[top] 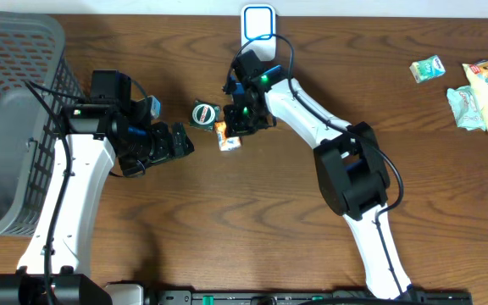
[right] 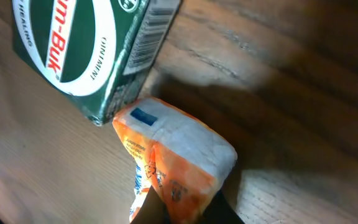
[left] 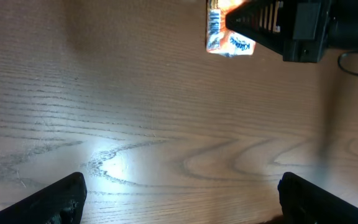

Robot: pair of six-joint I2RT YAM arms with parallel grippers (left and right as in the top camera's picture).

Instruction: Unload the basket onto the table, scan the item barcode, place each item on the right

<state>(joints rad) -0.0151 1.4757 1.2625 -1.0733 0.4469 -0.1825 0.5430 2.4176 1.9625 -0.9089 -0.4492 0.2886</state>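
Note:
An orange and white tissue packet (top: 227,138) lies at the table's middle, pinched at one end by my right gripper (top: 239,125), which is shut on it. In the right wrist view the packet (right: 179,155) bulges out from between the dark fingers (right: 146,210). A green box (right: 86,43) with a barcode on its side touches the packet; from overhead the green box (top: 203,113) sits just to the packet's left. My left gripper (top: 182,141) hovers open to the left, empty; its view shows the packet (left: 225,28) and the right gripper (left: 272,22) far ahead.
A white scanner-like device (top: 258,23) stands at the table's back edge, behind the right arm. A grey mesh basket (top: 15,110) fills the left side. Several snack packets (top: 481,93) lie at the far right.

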